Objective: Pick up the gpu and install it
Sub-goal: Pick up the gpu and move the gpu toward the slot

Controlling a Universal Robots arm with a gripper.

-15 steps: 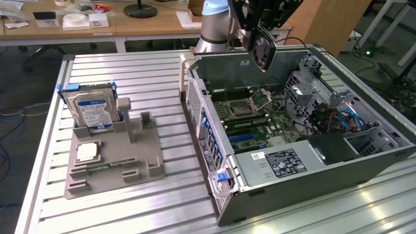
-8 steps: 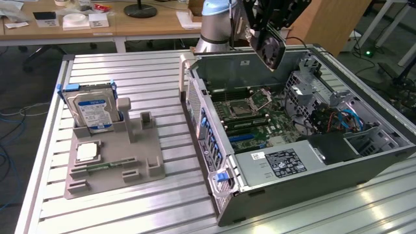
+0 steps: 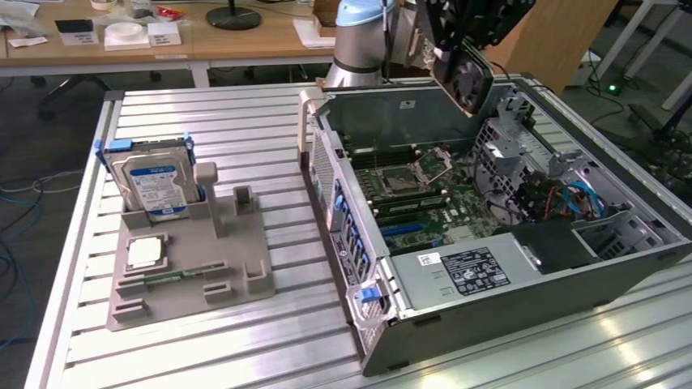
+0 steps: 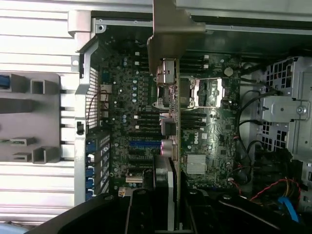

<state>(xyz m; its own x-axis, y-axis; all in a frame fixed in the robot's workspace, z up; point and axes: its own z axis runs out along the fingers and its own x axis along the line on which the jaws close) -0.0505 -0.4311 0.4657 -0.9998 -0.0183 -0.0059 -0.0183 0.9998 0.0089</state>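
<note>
Slatted metal table (image 3: 206,121) | open computer case (image 3: 508,300) on it | gpu (image 4: 168,92) clamped edge-on between jaws, above motherboard (image 4: 126,97)

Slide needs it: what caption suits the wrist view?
End effector holds the gpu edge-on above the motherboard inside the open computer case.

The gpu (image 4: 166,87) in the claw (image 4: 168,210), above the open case (image 3: 519,301)
</note>
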